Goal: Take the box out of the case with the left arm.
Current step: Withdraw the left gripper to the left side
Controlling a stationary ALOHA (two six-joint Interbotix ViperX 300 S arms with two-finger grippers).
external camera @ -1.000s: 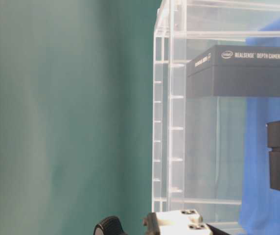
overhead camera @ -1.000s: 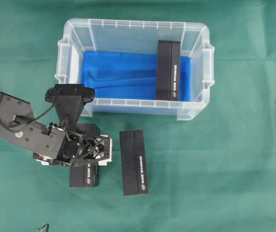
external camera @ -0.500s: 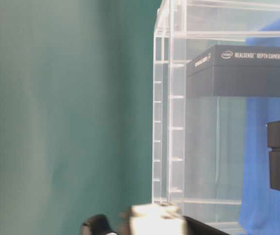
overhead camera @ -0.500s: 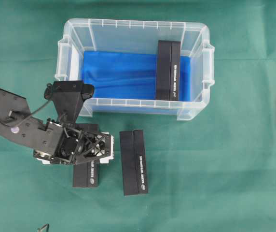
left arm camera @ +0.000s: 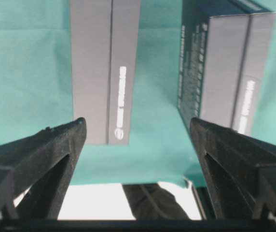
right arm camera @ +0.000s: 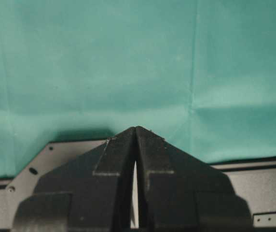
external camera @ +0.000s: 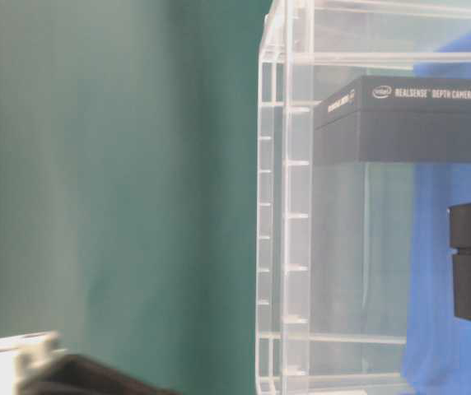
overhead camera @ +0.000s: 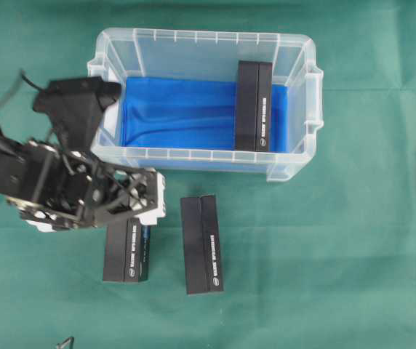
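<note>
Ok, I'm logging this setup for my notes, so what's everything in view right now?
case: one, clear plastic, blue lining, back centre of cloth.
boxes: three, black; one in the case at its right end; two on the cloth in front of the case, one partly under the left gripper, one right of it.
cloth: one, green, covers the table.
left gripper: black, open, empty, above the front-left box.
right gripper: black, shut, empty, seen only by its own wrist camera.

A green cloth-covered table [overhead camera: 353,254] carries the case [overhead camera: 295,166] and two black boxes [overhead camera: 201,243] side by side.
</note>
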